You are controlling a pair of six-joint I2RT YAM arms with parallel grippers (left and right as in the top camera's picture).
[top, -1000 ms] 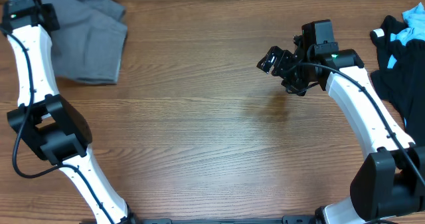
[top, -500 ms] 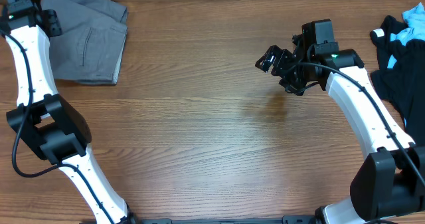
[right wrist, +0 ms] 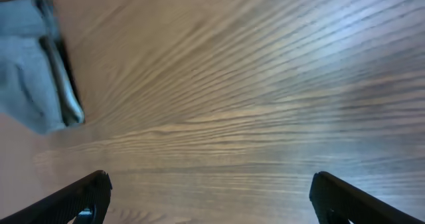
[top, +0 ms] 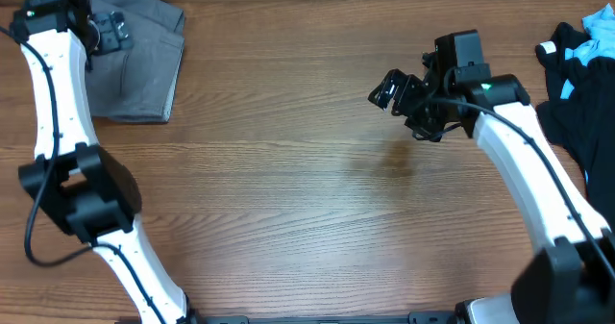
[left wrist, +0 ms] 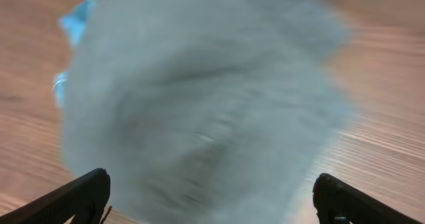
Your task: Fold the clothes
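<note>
While grey trousers lie on the wooden table, the left gripper and right gripper both gape wide.

No legible text, label, brand, number or sign in any view. Left wrist view is motion-blurred; the grey trousers fill it, with nothing readable on them.
</note>
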